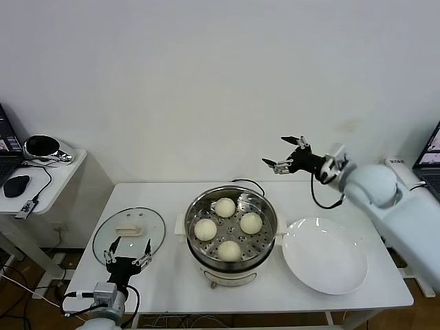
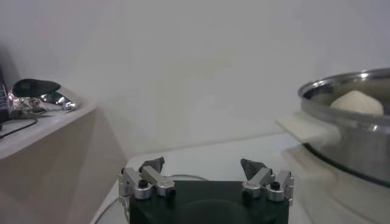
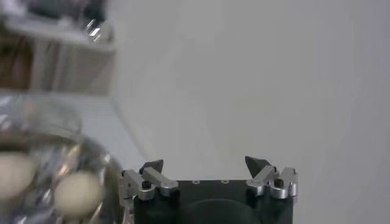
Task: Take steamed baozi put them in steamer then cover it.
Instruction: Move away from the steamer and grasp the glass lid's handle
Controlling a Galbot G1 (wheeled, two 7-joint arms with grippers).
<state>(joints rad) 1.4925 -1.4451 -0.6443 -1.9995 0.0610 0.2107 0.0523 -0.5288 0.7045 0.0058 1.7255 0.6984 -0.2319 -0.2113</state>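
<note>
So all four baozi [image 1: 228, 228] sit in the steamer [image 1: 268, 218]; next, left gripper [image 1: 128, 255], fingers wide, grabs the glass lid [image 1: 144, 223].

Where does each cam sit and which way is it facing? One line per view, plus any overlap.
Head view: on the robot's head, looking forward and down at the white table; left gripper near the glass lid, right gripper raised beyond the steamer.
Left wrist view: low over the table, facing the wall; its own open fingers, steamer rim beside.
Right wrist view: above the steamer, facing the wall; its own open fingers.
Shared: the steamer and baozi appear in all three.
</note>
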